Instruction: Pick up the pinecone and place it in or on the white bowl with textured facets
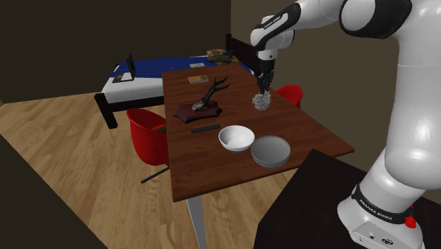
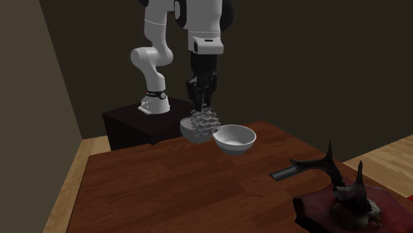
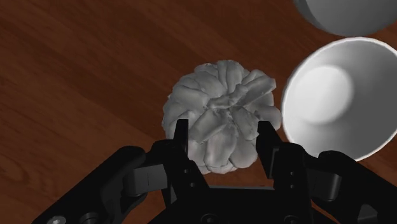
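In the wrist view's upper right corner the frame edge cuts off most of a grey bowl (image 3: pixel 343 16). In the second exterior view the pinecone (image 2: pixel 204 122) covers part of it. The white bowl (image 3: pixel 305 108) shows its smooth inside. The gripper (image 3: pixel 224 127) is clamped on the grey pinecone, held off the table (image 3: pixel 76 76) beside the white bowl.

White lettering shows on the dark base band (image 1: pixel 375 206) of the arm (image 1: pixel 413 134), and in the shoulder view it reads "FRANKA EMIKA". Up on the wrist band (image 1: pixel 271 20) there's another run of white letters, too small to make out. Over to the second exterior view: the base band (image 2: pixel 156 95) carries white marks too, but they're unreadable from here.
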